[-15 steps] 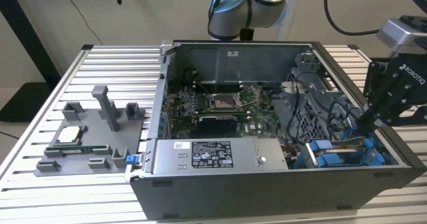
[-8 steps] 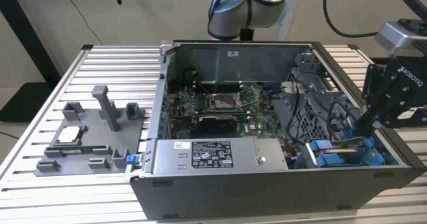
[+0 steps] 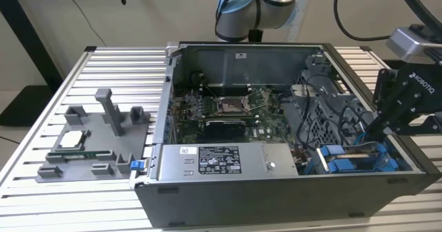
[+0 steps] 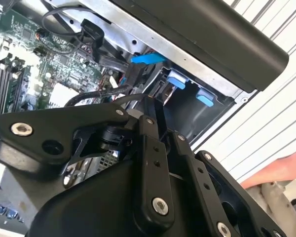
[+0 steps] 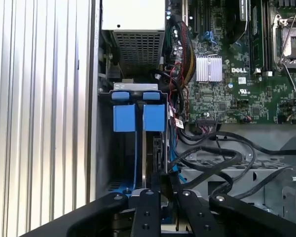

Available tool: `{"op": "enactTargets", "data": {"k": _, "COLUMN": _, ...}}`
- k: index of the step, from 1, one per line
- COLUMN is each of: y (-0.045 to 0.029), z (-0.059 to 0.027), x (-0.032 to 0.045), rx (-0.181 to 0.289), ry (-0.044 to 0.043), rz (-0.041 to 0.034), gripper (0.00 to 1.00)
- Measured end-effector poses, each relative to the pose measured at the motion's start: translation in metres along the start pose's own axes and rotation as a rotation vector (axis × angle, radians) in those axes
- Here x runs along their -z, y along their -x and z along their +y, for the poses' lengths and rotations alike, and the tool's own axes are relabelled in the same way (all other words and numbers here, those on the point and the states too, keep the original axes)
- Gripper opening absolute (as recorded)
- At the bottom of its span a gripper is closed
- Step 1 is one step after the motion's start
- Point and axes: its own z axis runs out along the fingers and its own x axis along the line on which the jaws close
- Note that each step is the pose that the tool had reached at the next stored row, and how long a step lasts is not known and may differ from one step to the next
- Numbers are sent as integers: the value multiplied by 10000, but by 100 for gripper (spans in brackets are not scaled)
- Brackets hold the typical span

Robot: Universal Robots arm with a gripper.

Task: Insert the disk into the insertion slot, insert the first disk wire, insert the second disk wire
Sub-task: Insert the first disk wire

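End effector (image 5: 161, 178) in the first wrist view, fingers drawn narrow and pinching a disk wire at the near edge of the disk (image 5: 155, 148); the disk stands on edge in its blue carrier inside the insertion slot (image 5: 104, 158), in a corner of the open computer case (image 3: 276, 203); black cables (image 5: 222, 158) loop just beside it; motherboard (image 5: 227, 94) beyond; slatted worktop (image 5: 39, 123) beneath.

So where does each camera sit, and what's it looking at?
Exterior view: standing apart, looking down into the computer case; arm and gripper show.
First wrist view: on the wrist, past the gripper into the insertion slot.
Second wrist view: on the wrist, past the gripper toward the motherboard.
Both wrist views share gripper, motherboard.
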Motion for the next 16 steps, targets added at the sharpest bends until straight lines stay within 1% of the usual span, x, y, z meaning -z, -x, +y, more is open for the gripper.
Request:
{"op": "enactTargets", "data": {"k": 1, "y": -6, "z": 5, "x": -6, "rx": 5, "ry": -18, "rz": -35, "gripper": 0}}
{"op": "enactTargets", "data": {"k": 3, "y": -20, "z": 16, "x": -23, "rx": 11, "ry": -64, "rz": -74, "gripper": 0}}
{"op": "enactTargets", "data": {"k": 6, "y": -68, "z": 24, "x": -43, "rx": 16, "ry": -112, "rz": -106, "gripper": 0}}
{"op": "enactTargets", "data": {"k": 8, "y": -83, "z": 41, "x": -59, "rx": 20, "ry": -177, "rz": -115, "gripper": 0}}
{"op": "enactTargets", "data": {"k": 9, "y": -84, "z": 56, "x": -68, "rx": 21, "ry": -231, "rz": -116, "gripper": 0}}
{"op": "enactTargets", "data": {"k": 11, "y": -87, "z": 100, "x": -87, "rx": 30, "ry": -411, "rz": -136, "gripper": 0}}
{"op": "enactTargets", "data": {"k": 12, "y": -87, "z": 114, "x": -93, "rx": 34, "ry": -484, "rz": -156, "gripper": 0}}
{"op": "enactTargets", "data": {"k": 14, "y": -89, "z": 130, "x": -102, "rx": 39, "ry": -547, "rz": -190, "gripper": 0}}
{"op": "enactTargets", "data": {"k": 16, "y": -89, "z": 159, "x": -114, "rx": 47, "ry": -756, "rz": -199, "gripper": 0}}
